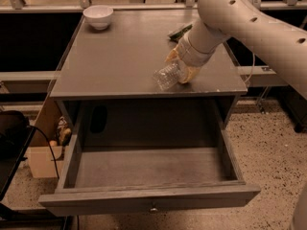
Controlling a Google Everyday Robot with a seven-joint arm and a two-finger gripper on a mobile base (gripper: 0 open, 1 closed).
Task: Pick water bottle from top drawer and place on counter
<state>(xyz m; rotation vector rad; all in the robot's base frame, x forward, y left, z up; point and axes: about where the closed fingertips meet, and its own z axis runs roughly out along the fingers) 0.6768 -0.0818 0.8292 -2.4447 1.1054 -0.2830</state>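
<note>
1 water bottle (167,75) lies on the counter (122,56), touching the claw (182,72).

White bowl (98,17) far left, green item (179,31) far right, cardboard box (41,159) below.

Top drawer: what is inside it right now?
The top drawer shows a dark oval thing at its back left; the strip behind its front panel is hidden. The water bottle lies on the counter at the hand.
</note>
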